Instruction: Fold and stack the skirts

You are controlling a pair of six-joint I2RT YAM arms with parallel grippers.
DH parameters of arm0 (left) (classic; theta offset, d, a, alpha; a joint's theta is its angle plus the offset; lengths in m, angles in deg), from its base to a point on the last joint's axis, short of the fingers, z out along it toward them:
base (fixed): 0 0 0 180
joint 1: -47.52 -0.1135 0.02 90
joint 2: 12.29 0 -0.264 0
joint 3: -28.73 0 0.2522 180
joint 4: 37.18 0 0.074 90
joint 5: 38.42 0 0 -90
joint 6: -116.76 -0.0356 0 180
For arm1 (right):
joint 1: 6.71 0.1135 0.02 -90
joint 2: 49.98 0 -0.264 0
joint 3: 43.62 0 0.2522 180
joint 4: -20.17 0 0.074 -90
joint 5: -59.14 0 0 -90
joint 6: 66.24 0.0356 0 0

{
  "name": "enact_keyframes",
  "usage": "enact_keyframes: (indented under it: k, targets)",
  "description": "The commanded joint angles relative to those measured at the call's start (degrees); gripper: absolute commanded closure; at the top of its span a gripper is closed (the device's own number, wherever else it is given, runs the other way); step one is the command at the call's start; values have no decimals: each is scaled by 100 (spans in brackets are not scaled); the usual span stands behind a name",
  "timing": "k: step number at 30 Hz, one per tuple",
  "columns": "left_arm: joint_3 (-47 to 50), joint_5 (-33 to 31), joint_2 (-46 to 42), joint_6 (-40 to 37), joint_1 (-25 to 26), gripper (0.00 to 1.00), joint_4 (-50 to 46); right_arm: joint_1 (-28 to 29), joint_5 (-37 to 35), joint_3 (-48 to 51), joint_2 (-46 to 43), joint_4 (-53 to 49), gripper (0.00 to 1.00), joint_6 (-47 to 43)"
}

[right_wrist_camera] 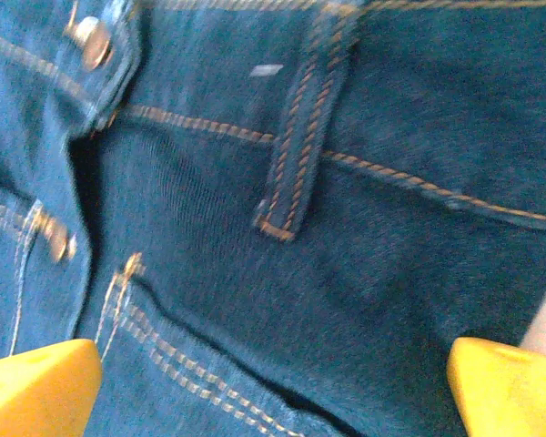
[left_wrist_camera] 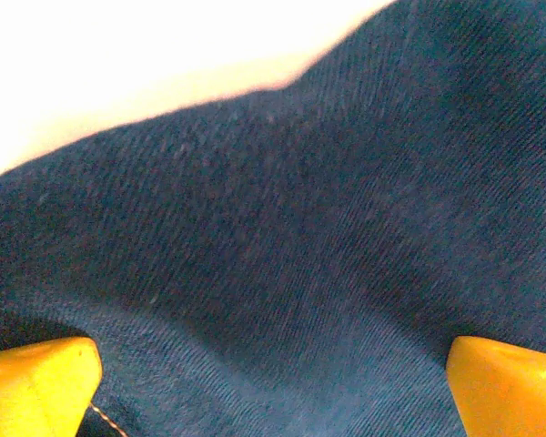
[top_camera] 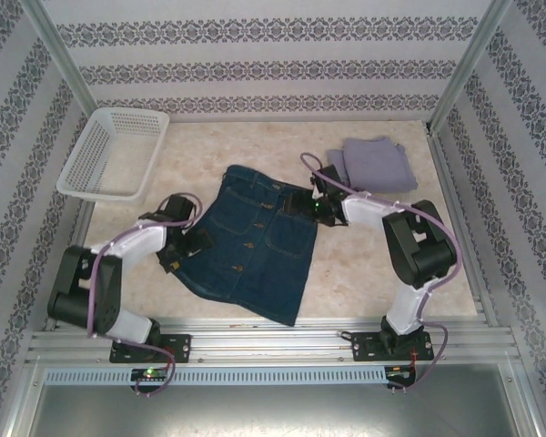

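Denim skirt (top_camera: 255, 238) hem near table (top_camera: 391, 273) edge

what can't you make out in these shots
- Top view: whether the grey skirt pile is one garment or two; too small to tell.
- Top view: the left gripper fingertips, lost under its own wrist.
- Right wrist view: the right gripper fingertips, cut off by the bottom edge; the denim skirt is blurred.

No readable text, brand, number or sign. Small pale mark (right_wrist_camera: 267, 70) on the denim skirt (right_wrist_camera: 364, 273) beside the belt loop (right_wrist_camera: 296, 155), too blurred to read. Metal button (right_wrist_camera: 95, 41) at the waistband is blurred too, so any stamping is illegible.
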Motion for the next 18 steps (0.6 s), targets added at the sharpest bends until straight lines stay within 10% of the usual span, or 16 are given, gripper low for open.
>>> enact_keyframes:
  k: [1,11,18]
  targets:
    - [-752,-410,1091,-765,-291,0,693,708,-379,612,-400,488,2,1213]
    - [-5137,-142,4132,-1720,-799,0,58,1012,-1668,-58,-1592,-586,2,137]
    - [-6124,137,3749,-2130,-790,0,-521,136,443,-1367,-327,-213,2,-634]
